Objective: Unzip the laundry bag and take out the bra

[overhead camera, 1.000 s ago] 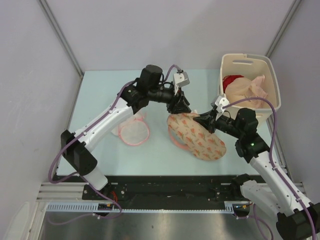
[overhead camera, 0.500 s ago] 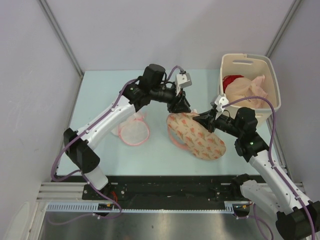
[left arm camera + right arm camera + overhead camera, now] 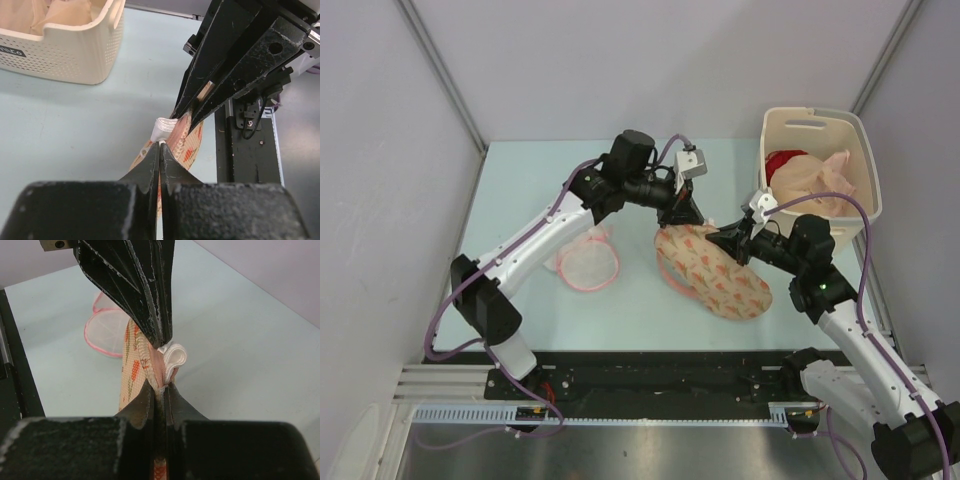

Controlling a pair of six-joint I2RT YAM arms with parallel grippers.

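The laundry bag [image 3: 715, 275], cream-peach with red-pink motifs, hangs above the table between the arms. Its upper end is lifted where both grippers meet. My left gripper [image 3: 691, 216] is shut, its tips [image 3: 161, 145] pinching the white zip pull tab [image 3: 163, 128] at the bag's edge. My right gripper [image 3: 721, 240] is shut on the bag's zip edge [image 3: 162, 386], just beside the white tab [image 3: 175, 356]. The left fingers [image 3: 150, 300] come down from above in the right wrist view. The bra does not show.
A cream perforated basket [image 3: 818, 116] stands at the back right, holding a red garment [image 3: 782, 162] and pale peach clothes. A round white mesh item with pink trim [image 3: 588, 265] lies left of the bag. Grey walls close in the table.
My left gripper has barely moved, still at the bag's upper end. The right arm and the bag have barely moved.
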